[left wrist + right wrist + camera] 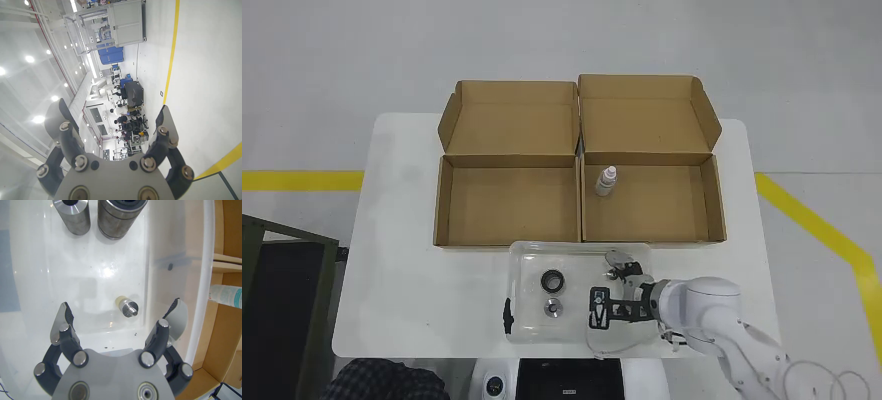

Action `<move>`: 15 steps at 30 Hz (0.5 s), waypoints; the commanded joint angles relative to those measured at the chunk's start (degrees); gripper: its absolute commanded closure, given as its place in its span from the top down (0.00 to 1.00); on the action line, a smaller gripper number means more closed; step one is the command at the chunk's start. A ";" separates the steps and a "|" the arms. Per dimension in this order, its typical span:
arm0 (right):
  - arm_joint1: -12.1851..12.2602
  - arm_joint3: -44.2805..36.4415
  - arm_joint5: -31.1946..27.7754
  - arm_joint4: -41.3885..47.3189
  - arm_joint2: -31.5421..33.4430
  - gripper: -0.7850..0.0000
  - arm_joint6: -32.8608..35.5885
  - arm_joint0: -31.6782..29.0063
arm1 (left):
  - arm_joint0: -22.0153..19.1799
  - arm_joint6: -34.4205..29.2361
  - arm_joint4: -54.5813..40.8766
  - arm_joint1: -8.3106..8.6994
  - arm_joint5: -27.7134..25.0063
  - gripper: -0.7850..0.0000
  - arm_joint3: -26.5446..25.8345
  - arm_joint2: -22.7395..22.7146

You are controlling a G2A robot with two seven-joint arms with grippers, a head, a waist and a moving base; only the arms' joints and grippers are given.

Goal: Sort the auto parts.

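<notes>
Looking into the clear plastic tray [203, 256], we see a small silver metal fitting [127, 308] with six flat sides and a cream end lying on its floor near the right gripper [121, 304], whose fingers are spread wide. The far ends of two grey metal cylinders [113, 219] are cut off. Our left gripper [113, 105] is spread wide too.

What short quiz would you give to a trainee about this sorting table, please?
1. True or false: the right gripper is shut on the small metal fitting.
2. How many metal cylinders stand in the clear tray?
3. The white bottle is in: A the left cardboard box; B the right cardboard box; C the clear tray.
Key: 1 false, it is open; 2 two; 3 B.
</notes>
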 commanded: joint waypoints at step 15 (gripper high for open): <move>-0.76 2.99 2.29 1.23 -2.78 0.47 3.99 3.94 | 0.00 0.00 0.00 0.00 0.00 1.00 0.00 0.00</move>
